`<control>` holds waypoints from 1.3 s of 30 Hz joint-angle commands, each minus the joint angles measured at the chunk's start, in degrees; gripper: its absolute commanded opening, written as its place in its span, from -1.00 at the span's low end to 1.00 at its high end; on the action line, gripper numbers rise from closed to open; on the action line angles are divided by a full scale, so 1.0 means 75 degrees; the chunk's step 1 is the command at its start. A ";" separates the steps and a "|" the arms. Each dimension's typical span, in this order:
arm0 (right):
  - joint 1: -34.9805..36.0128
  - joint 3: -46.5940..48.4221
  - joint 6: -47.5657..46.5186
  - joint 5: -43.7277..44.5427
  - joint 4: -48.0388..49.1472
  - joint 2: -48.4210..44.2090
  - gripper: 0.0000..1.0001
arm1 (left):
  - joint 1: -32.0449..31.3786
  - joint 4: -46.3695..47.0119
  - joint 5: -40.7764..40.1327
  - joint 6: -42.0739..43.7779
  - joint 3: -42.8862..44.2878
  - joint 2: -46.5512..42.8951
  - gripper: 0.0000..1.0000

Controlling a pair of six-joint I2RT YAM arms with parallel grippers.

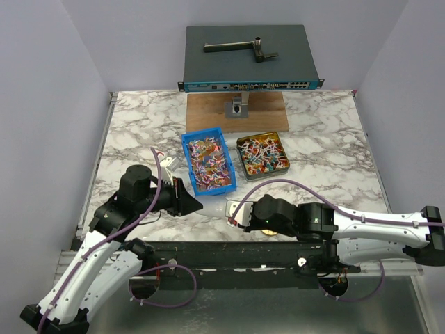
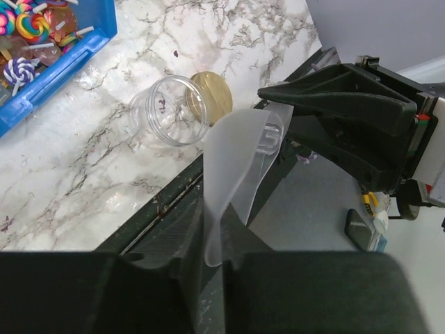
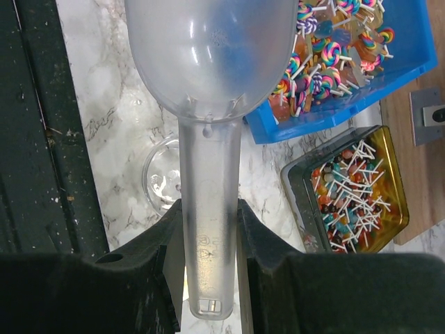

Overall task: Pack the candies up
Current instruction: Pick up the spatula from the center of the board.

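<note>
The candies fill a blue bin (image 1: pixel 208 163) and a gold tin (image 1: pixel 263 154) mid-table; they also show in the right wrist view (image 3: pixel 327 49) (image 3: pixel 354 188). My right gripper (image 3: pixel 208 209) (image 1: pixel 236 212) is shut on the handle of an empty translucent scoop (image 3: pixel 208 49), bowl pointing toward my left gripper. My left gripper (image 2: pixel 215 261) (image 1: pixel 191 203) is shut on the scoop's front lip (image 2: pixel 240 160). An empty clear jar (image 2: pixel 170 111) (image 3: pixel 158 177) stands on the marble below the scoop. A round gold lid (image 2: pixel 212 97) lies beside it.
The blue bin's wall (image 3: pixel 327 118) and the tin's rim (image 3: pixel 292 188) sit just beyond the scoop. A wooden board (image 1: pixel 236 104) with a metal mount and a network switch (image 1: pixel 250 56) stand at the back. The black rail (image 2: pixel 160 202) marks the table's near edge.
</note>
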 commanded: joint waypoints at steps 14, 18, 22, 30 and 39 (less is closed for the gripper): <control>0.0097 0.0218 0.0218 -0.0250 0.0240 -0.0536 -0.63 | -0.0007 0.0354 0.0438 -0.0226 -0.0156 -0.0222 -1.00; 0.0095 0.0182 0.0243 -0.0600 0.0273 -0.0702 -0.27 | -0.0007 0.0576 0.0541 -0.0571 -0.0222 -0.0305 -1.00; 0.0097 0.0151 0.0246 -0.0834 0.0468 -0.0792 0.05 | -0.0007 0.0992 0.0824 -0.1042 -0.0374 -0.0324 -1.00; 0.0090 0.0014 0.0044 -0.0903 0.0825 -0.0965 0.12 | -0.0007 0.1085 0.1075 -0.1240 -0.0364 -0.0337 -1.00; 0.0092 -0.0348 0.0016 -0.1126 0.1351 -0.1260 -0.01 | -0.0007 0.1163 0.1264 -0.1300 -0.0424 -0.0240 -1.00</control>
